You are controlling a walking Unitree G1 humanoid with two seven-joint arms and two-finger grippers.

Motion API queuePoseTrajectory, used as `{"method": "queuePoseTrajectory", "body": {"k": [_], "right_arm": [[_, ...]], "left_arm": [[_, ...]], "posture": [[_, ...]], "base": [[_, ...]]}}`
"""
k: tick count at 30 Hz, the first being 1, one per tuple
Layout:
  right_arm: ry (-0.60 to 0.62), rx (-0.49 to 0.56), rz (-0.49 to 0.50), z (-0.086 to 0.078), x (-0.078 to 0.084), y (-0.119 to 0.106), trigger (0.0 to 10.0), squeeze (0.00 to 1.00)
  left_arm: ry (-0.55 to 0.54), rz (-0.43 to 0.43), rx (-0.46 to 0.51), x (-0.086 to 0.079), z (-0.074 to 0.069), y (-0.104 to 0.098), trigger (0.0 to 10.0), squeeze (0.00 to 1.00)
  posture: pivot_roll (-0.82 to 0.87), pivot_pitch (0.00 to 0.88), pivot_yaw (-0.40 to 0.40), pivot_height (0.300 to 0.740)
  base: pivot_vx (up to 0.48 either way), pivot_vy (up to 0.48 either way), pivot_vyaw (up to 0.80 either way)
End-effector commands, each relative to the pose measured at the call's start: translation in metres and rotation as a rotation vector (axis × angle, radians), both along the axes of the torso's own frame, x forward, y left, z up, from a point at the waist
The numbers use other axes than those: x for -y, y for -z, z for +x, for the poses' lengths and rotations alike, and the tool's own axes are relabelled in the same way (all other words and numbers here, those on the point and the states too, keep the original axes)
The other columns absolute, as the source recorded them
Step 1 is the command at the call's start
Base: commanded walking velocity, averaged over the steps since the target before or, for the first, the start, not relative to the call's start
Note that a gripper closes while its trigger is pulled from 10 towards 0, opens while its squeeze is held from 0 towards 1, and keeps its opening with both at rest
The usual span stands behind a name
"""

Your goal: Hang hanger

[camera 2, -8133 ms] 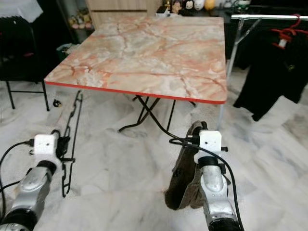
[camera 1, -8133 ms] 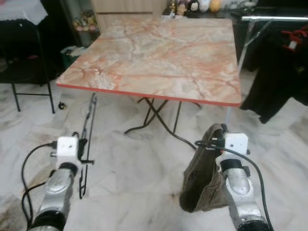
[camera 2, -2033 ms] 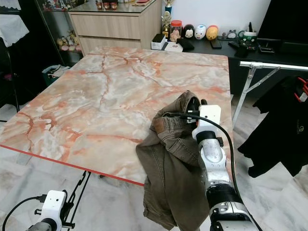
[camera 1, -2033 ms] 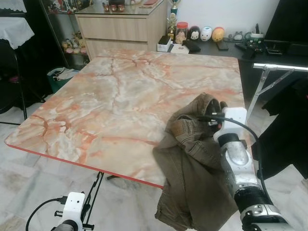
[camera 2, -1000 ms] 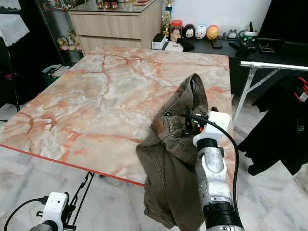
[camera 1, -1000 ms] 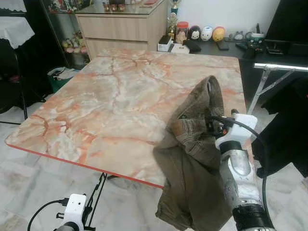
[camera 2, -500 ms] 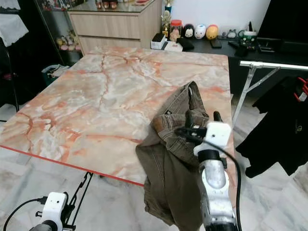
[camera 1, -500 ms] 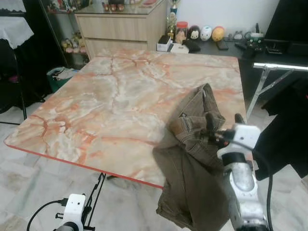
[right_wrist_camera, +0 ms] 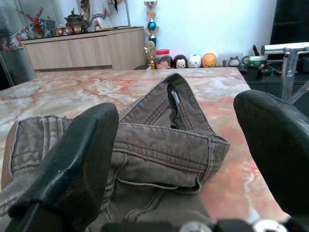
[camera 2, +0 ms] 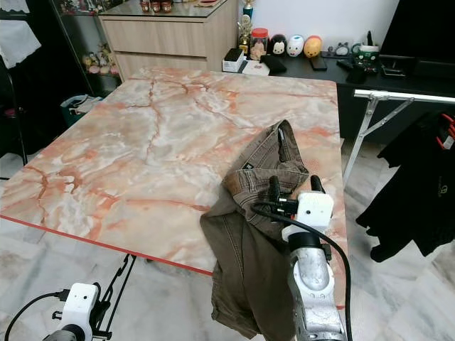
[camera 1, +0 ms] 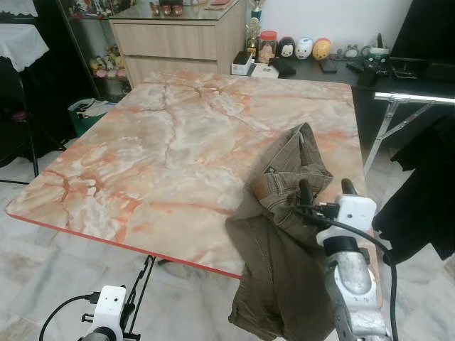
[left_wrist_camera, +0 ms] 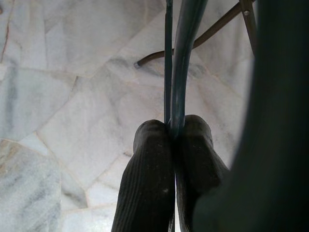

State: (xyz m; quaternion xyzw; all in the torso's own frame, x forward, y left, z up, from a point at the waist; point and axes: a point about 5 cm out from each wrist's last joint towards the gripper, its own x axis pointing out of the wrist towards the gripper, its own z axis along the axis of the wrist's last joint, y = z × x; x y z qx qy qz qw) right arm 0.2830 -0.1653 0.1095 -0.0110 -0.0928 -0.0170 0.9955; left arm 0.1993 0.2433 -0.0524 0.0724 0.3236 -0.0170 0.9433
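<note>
On the marble worktop (camera 1: 178,142) brown trousers (camera 1: 284,213) lie draped over the near edge, the right gripper (camera 1: 323,190) at their right side with fingers spread apart, while low over the floor (left_wrist_camera: 72,96) the left gripper (left_wrist_camera: 171,140) pinches a dark hanger (left_wrist_camera: 186,38).

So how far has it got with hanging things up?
Done: the brown trousers lie on the marble table, partly draped over its edge, and the right gripper has opened at their right side. In hand: the left gripper pinches a dark wire hanger down near the floor. Left: nothing is on the hanger, and the rack awaits.
</note>
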Motion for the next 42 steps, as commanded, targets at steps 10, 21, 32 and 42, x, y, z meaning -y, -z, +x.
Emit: {"method": "queuePoseTrajectory", "body": {"k": [10,21,32,42], "right_arm": [[-0.015,0.004,0.005,0.003,-0.009,-0.002,10.0,0.00],[-0.012,-0.001,0.006,0.004,-0.009,-0.001,10.0,0.00],[-0.008,-0.002,0.008,0.006,-0.008,-0.001,10.0,0.00],[0.035,-0.069,0.017,0.003,-0.003,0.013,10.0,0.00]], "left_arm": [[0.005,0.010,0.010,-0.003,0.001,-0.002,10.0,0.00],[0.008,0.014,0.013,-0.004,0.000,-0.002,10.0,0.00],[0.007,0.025,0.010,-0.004,0.000,-0.002,10.0,0.00],[0.010,0.018,0.005,-0.002,-0.001,-0.001,10.0,0.00]], "posture": [[0.09,0.000,0.055,0.740],[0.09,0.000,0.057,0.740],[0.09,0.000,0.057,0.740],[0.08,0.000,0.054,0.740]], "base": [[-0.094,0.000,0.00],[-0.335,0.000,0.00],[-0.148,0.000,0.00],[0.000,0.000,0.00]]}}
